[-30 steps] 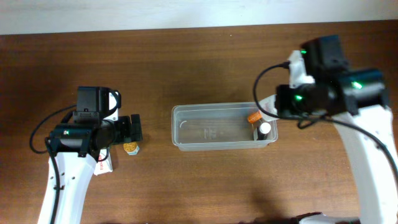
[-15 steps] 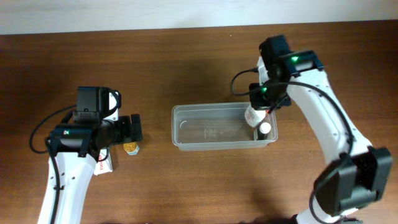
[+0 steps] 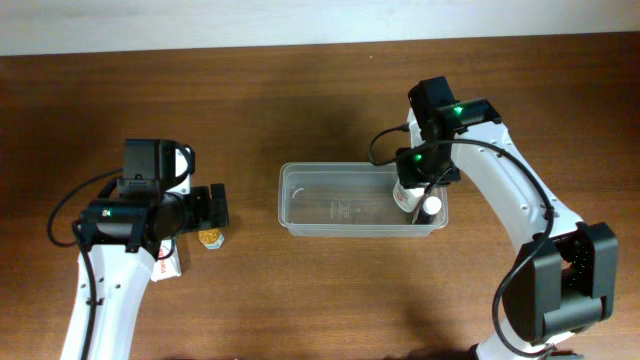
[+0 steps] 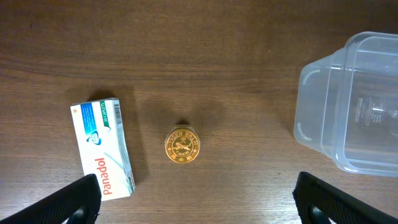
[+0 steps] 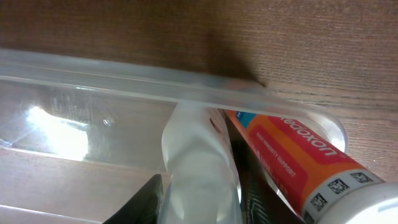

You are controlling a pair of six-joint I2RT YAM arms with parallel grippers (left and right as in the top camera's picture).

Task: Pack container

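The clear plastic container sits mid-table; its rim also shows in the right wrist view and its corner in the left wrist view. My right gripper is down in the container's right end, letting go of a white bottle. An orange-red labelled bottle lies right beside it, and a white-capped bottle stands in the same corner. My left gripper is open and empty, above a small gold tin that also shows in the overhead view.
A white and green Panadol box lies left of the tin, under the left arm in the overhead view. The rest of the surface in view is bare brown wood.
My right arm has swung in from the right with the white bottle and lowered it into the container's right end. The container has shifted slightly right. The left arm has not moved.
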